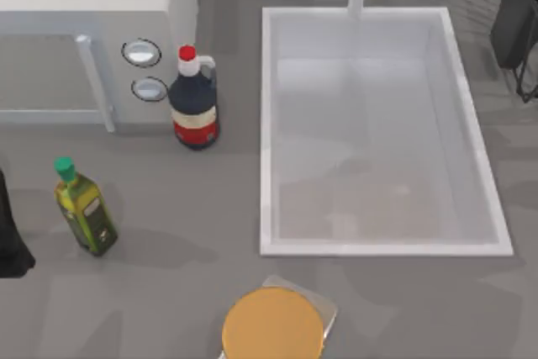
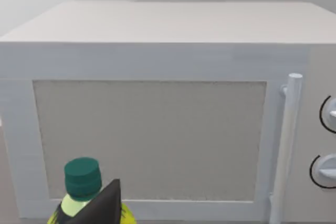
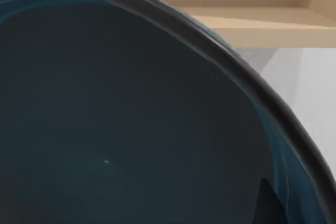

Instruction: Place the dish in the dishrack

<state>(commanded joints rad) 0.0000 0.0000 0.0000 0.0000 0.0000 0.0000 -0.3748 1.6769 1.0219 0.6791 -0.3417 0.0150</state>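
The dish [image 3: 131, 129] is seen very close in the right wrist view: a deep teal-blue inside under a dark curved rim. One dark fingertip [image 3: 266, 203] of my right gripper lies against the dish near that rim. In the top view my right gripper [image 1: 514, 16] is out of sight; the dark shape at the table's far right back corner is part of the dishrack [image 1: 481, 2], with its thin wires. My left gripper [image 1: 12, 237] is parked at the table's left edge, beside the green-capped oil bottle [image 1: 84, 208].
A white sink basin [image 1: 269, 124] with a tap takes the middle right. A white microwave [image 1: 84, 48] stands at the back left, with a dark red-capped bottle [image 1: 193, 102] next to it. A flat orange-yellow disc [image 1: 273, 324] lies at the front edge.
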